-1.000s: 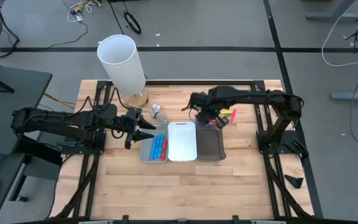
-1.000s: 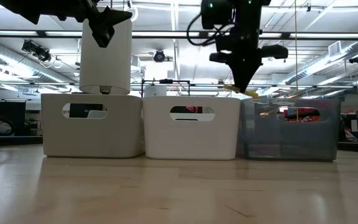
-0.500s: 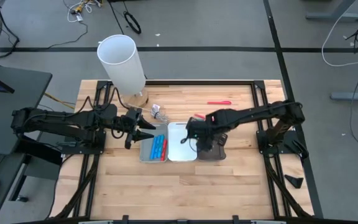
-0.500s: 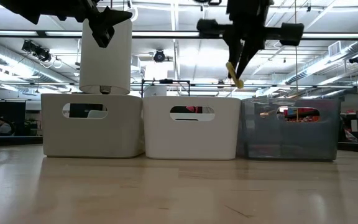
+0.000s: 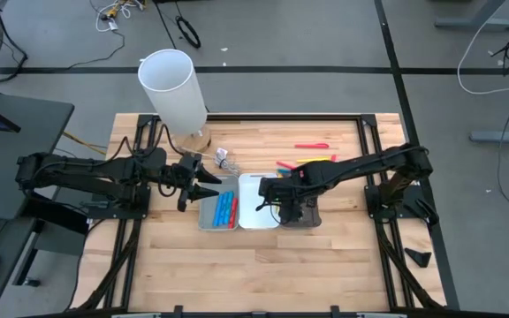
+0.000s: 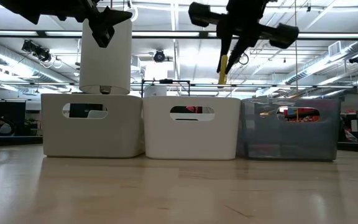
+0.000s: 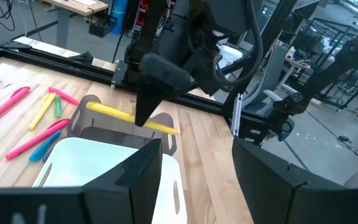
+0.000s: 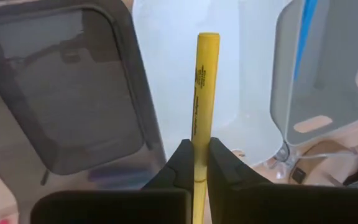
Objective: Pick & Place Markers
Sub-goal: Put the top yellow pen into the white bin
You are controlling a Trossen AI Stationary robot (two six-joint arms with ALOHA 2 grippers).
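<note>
My right gripper [image 8: 195, 152] is shut on a yellow marker [image 8: 202, 81] and hangs above the seam between the white tray [image 5: 257, 203] and the dark smoky tray [image 5: 300, 210]. My left gripper [image 5: 203, 181] is open and waits above the left edge of the light grey tray [image 5: 212, 216]. That tray holds blue and red markers [image 5: 225, 208]. More pink and yellow markers [image 5: 306, 162] lie flat on the wood beyond the trays. One pink marker [image 5: 312, 146] lies farther back. My right gripper pinches the yellow marker about mid-length [image 8: 195, 163] between its two fingers [image 8: 180, 163], coming from above. The marker is lifted clear of the trays. One end [image 8: 207, 38] sticks out past the fingertips, and the marker [image 6: 222, 70] lies nearly level, front to back.
A tall white cylinder [image 5: 174, 91] stands at the table's far left, behind my left arm. A small crumpled object [image 5: 224, 159] lies beyond the grey tray. Bare wood [image 5: 254, 265] stretches toward the near edge. Dark rails [image 5: 360, 132] frame the table.
My right gripper has lifted the yellow marker from the loose markers at the far right. It has carried the marker left and nearer, to above the white and dark trays. The marker has turned from lying left to right to lying front to back. My left arm has kept still.
</note>
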